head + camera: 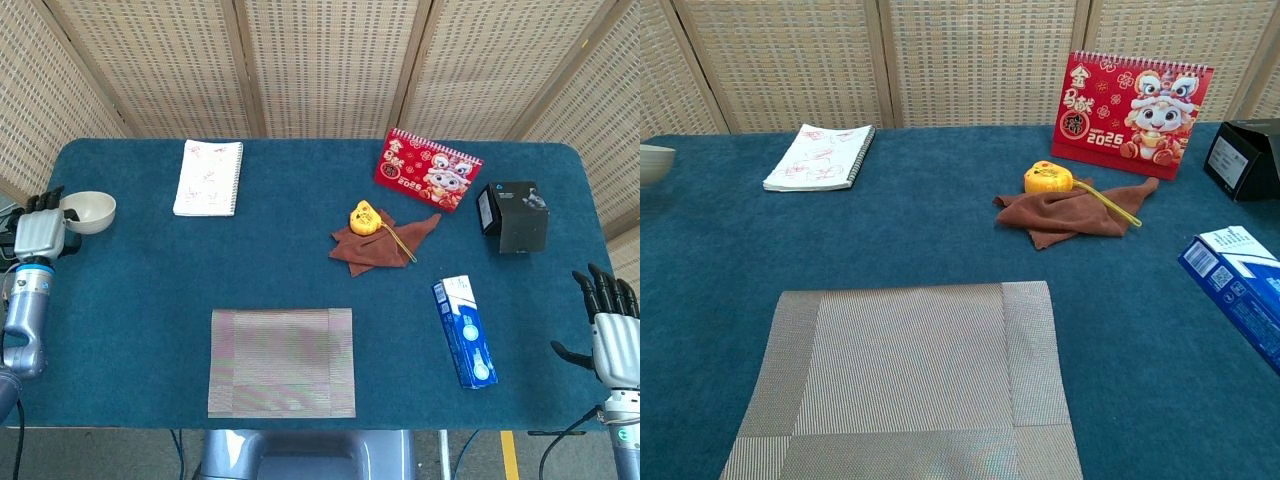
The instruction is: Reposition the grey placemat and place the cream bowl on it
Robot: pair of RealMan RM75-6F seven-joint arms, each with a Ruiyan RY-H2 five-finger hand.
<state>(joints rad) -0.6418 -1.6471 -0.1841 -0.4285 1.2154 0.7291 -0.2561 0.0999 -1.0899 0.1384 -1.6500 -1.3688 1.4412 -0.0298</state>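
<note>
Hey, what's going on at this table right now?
The robot's left hand holds the cream bowl at the table's far left edge, well away from the grey placemat, which lies flat and bare near the front edge. The right hand hangs open off the right side, holding nothing.

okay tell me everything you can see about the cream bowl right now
The cream bowl is small, round and plain, with a smooth, glossy look like ceramic or plastic, and appears empty. It sits upright at the far left edge of the blue table, held at its rim by the left robot hand; whether it rests on the tabletop cannot be told. It is well away from the grey placemat. The chest view shows only a sliver of it at the left border.
</note>
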